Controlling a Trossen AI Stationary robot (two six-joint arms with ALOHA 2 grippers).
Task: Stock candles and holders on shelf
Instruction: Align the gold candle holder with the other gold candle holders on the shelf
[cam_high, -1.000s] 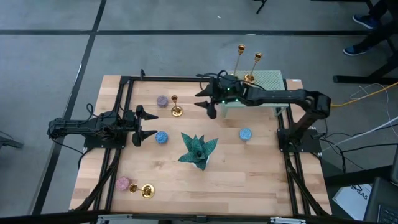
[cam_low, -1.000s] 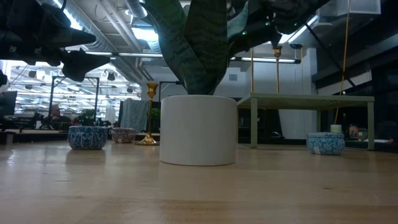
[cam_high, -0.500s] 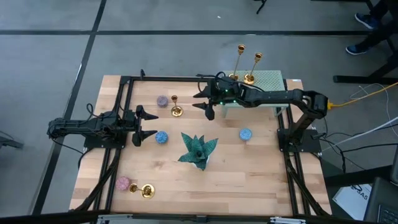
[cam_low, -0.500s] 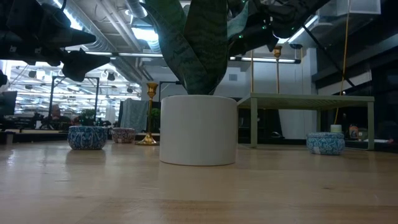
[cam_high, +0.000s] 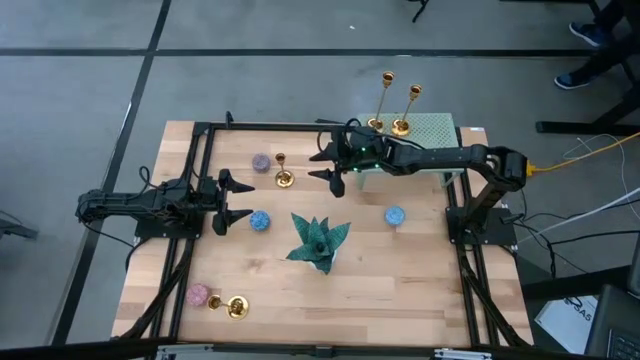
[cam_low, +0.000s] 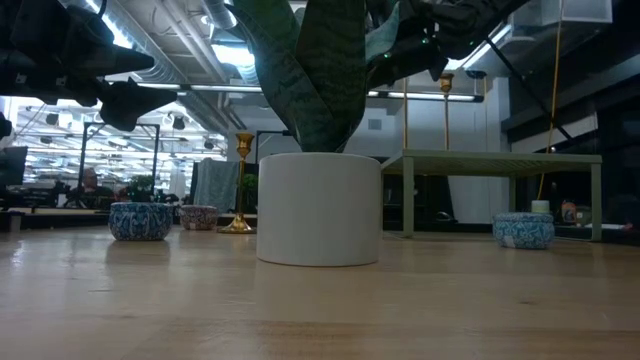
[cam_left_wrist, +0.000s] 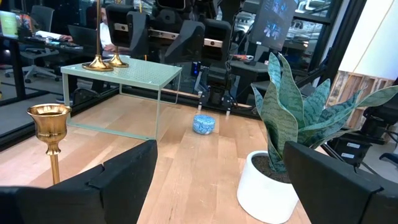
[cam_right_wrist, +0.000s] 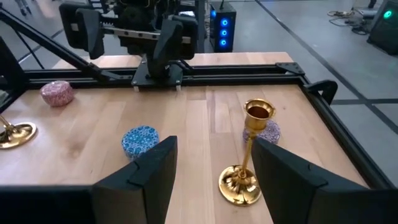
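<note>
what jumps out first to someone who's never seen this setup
Probably the teal spiky plant in its white pot at the middle of the wooden table. Next, the pale green perforated-metal shelf at the far right, with two slim gold candlesticks already on top. The right pincer hangs open just in front of a third gold candlestick, beside a mauve-grey speckled candle.
</note>
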